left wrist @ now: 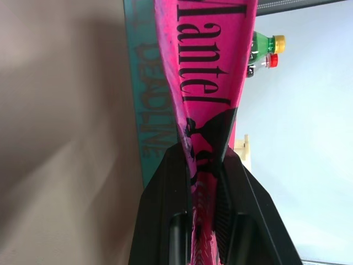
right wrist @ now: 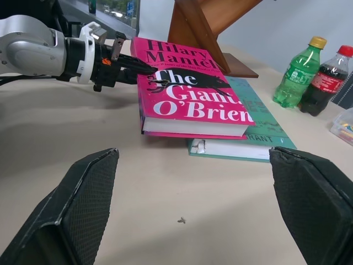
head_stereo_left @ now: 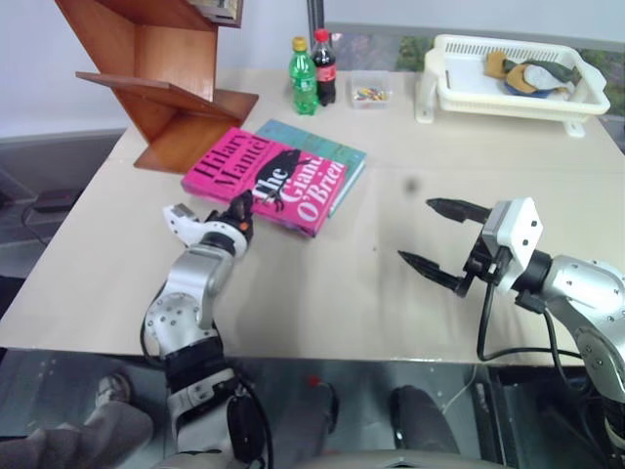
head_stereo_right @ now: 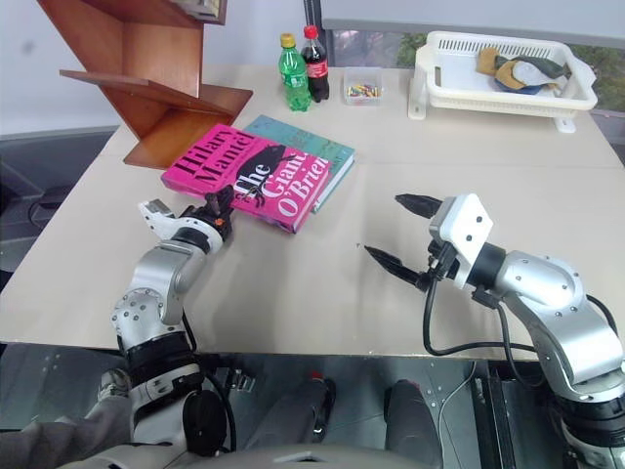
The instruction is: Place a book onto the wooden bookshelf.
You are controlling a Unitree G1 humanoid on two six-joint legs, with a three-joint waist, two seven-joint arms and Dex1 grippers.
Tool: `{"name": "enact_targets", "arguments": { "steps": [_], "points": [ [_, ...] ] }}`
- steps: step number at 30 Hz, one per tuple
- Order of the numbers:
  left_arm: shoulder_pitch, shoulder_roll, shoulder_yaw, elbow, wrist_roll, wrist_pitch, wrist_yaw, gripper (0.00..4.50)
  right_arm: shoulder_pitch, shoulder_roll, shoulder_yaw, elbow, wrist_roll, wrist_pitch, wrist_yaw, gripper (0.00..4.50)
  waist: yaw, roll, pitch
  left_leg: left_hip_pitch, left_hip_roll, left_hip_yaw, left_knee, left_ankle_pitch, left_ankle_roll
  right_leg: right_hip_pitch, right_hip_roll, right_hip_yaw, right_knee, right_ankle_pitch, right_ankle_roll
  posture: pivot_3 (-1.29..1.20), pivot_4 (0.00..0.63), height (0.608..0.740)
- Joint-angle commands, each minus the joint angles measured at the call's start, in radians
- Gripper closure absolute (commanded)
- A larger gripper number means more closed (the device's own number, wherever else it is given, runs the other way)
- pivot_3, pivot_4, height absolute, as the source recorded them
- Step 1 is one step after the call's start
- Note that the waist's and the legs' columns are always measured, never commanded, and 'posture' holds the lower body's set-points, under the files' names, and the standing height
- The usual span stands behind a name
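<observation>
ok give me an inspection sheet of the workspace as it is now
surface: beige table, bare in the middle.
job's things: pink book lies on top of a teal book; wooden bookshelf stands at the table's far left corner, beside the books.
clutter: green bottle and cola bottle at the far edge, small clear box beside them, white basket with cloth items at the far right.
grippers: left gripper shut on the pink book's cover edge; right gripper open, held above the table, holding nothing.
cables: black cable looping under the right wrist.
surroundings: pale wall behind; a person's shoe below the near table edge.
</observation>
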State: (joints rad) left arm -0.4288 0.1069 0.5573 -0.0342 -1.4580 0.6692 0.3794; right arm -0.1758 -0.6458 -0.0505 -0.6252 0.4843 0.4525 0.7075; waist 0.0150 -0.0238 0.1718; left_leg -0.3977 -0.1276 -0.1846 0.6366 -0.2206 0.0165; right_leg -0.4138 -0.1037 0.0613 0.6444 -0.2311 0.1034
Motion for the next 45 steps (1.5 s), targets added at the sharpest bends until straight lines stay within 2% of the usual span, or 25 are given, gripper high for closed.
{"name": "enact_targets", "arguments": {
  "steps": [1, 7, 9, 12, 18, 22, 25, 27, 36, 42, 45],
  "points": [
    [0.014, 0.069, -0.024, -0.114, -0.054, 0.049, -0.003, 4.18, -0.006, 0.005, -0.023, -0.036, 0.019, -0.011, -0.009, 0.00, 0.000, 0.000, 0.000, 0.000, 0.000, 0.000, 0.000, 0.000, 0.000, 0.000, 0.000, 0.000, 0.000, 0.000, 0.000, 0.00, 0.150, 0.740],
    [0.006, 0.219, -0.048, -0.182, -0.125, 0.122, -0.040, 4.18, 0.002, -0.001, -0.044, -0.035, 0.035, -0.010, -0.004, 0.00, 0.000, 0.000, 0.000, 0.000, 0.000, 0.000, 0.000, 0.000, 0.000, 0.000, 0.000, 0.000, 0.000, 0.000, 0.000, 0.00, 0.150, 0.740],
    [0.002, 0.310, -0.081, -0.222, -0.100, 0.169, -0.114, 4.18, -0.008, 0.004, -0.051, -0.028, 0.051, -0.005, -0.006, 0.00, 0.000, 0.000, 0.000, 0.000, 0.000, 0.000, 0.000, 0.000, 0.000, 0.000, 0.000, 0.000, 0.000, 0.000, 0.000, 0.00, 0.150, 0.740],
    [-0.005, 0.448, -0.142, -0.258, 0.016, 0.199, -0.266, 4.18, -0.016, 0.001, -0.051, -0.018, 0.059, -0.009, -0.001, 0.00, -0.001, 0.000, 0.000, 0.000, 0.000, 0.001, 0.000, 0.000, 0.000, -0.001, 0.001, 0.001, 0.001, 0.000, 0.000, 0.00, 0.150, 0.740],
    [-0.023, 0.637, -0.248, -0.330, 0.291, 0.132, -0.530, 4.18, -0.011, -0.007, -0.062, -0.013, 0.080, -0.014, 0.019, 0.00, -0.002, 0.001, 0.001, 0.001, 0.000, 0.003, -0.002, 0.000, 0.000, -0.001, 0.001, 0.001, 0.001, 0.000, 0.000, 0.00, 0.150, 0.740],
    [-0.027, 0.776, -0.350, -0.345, 0.626, -0.069, -0.738, 4.18, -0.060, 0.012, -0.082, -0.015, 0.139, 0.006, 0.001, 0.00, -0.004, 0.002, 0.002, 0.001, 0.001, 0.007, -0.003, 0.000, 0.001, -0.001, 0.001, 0.003, 0.000, 0.000, 0.000, 0.00, 0.150, 0.740],
    [-0.083, 0.867, -0.421, -0.276, 0.926, -0.343, -0.861, 4.18, -0.128, 0.028, -0.086, -0.009, 0.183, 0.024, -0.019, 0.00, -0.004, 0.002, 0.002, 0.001, 0.002, 0.009, -0.004, -0.001, 0.001, -0.003, 0.001, 0.004, -0.001, 0.000, 0.000, 0.00, 0.150, 0.740],
    [-0.132, 0.903, -0.440, -0.212, 1.071, -0.528, -0.929, 4.18, -0.148, 0.031, -0.084, -0.002, 0.194, 0.032, -0.025, 0.00, -0.002, 0.002, 0.002, 0.000, 0.003, 0.010, -0.004, -0.001, 0.001, -0.003, 0.002, 0.004, -0.001, 0.000, -0.001, 0.00, 0.150, 0.740],
    [-0.313, 0.975, -0.433, 0.062, 1.298, -0.943, -1.150, 4.18, -0.182, 0.044, -0.060, 0.029, 0.187, 0.013, -0.023, 0.00, -0.009, 0.002, 0.002, -0.002, 0.002, 0.006, -0.006, -0.002, 0.002, -0.006, 0.001, 0.005, -0.003, 0.000, -0.001, 0.00, 0.150, 0.740],
    [-0.472, 1.083, -0.509, 0.444, 1.500, -1.192, -1.223, 4.18, -0.212, 0.071, -0.035, 0.054, 0.167, -0.004, -0.021, 0.00, -0.030, 0.002, 0.002, -0.002, 0.003, 0.007, -0.006, -0.002, 0.003, -0.006, 0.002, 0.004, -0.002, 0.000, -0.001, 0.00, 0.150, 0.740],
    [-0.571, 1.096, -0.559, 0.642, 1.580, -1.302, -1.232, 4.18, -0.221, 0.083, -0.028, 0.062, 0.156, -0.013, -0.021, 0.00, -0.032, 0.002, 0.002, -0.002, 0.003, 0.008, -0.006, -0.002, 0.003, -0.006, 0.002, 0.005, -0.002, 0.000, 0.000, 0.00, 0.150, 0.740]
  ]
}}
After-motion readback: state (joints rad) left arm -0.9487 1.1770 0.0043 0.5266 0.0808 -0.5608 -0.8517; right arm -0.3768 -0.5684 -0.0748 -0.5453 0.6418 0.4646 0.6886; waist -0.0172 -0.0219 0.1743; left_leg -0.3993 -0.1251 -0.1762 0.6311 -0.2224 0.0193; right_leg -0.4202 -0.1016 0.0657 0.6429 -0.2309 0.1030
